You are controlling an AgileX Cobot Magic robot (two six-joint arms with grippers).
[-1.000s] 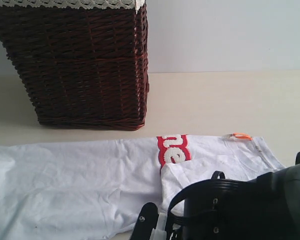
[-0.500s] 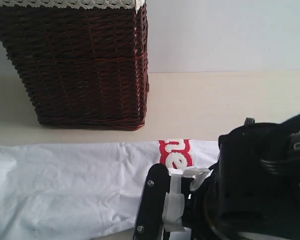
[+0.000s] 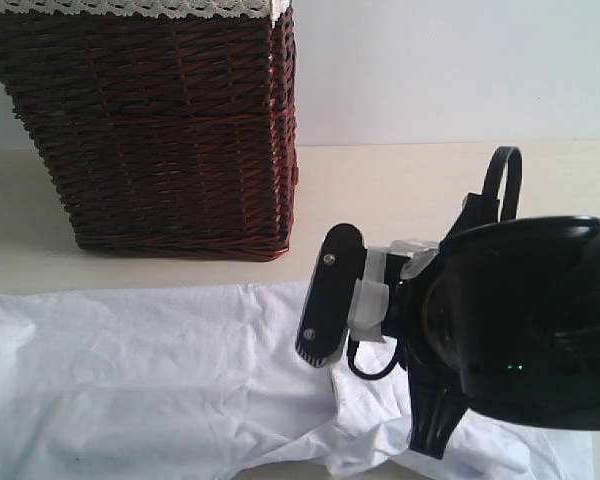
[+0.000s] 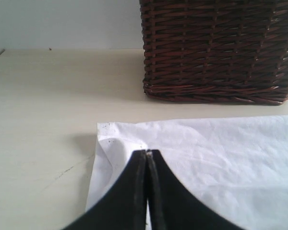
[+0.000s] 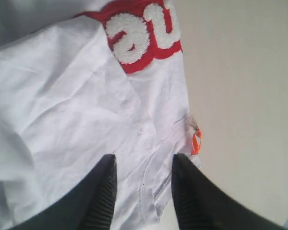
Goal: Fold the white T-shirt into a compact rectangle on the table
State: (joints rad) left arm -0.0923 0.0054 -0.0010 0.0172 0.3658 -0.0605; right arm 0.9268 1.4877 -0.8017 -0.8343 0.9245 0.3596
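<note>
The white T-shirt (image 3: 160, 370) lies spread and creased on the bench (image 3: 410, 190), just on the camera's side of the dark wicker basket (image 3: 160, 130) and not touching it. Its red-edged lettering (image 5: 139, 33) and orange tag (image 5: 196, 142) show in the right wrist view. The basket stands upright; a white lace liner (image 3: 130, 7) shows at its rim, its inside out of sight. The right gripper (image 5: 143, 160) hangs above the shirt's neck end, jaws apart, holding nothing. The left gripper (image 4: 147, 153) is closed tip to tip over a shirt corner; whether it pinches cloth cannot be told.
</note>
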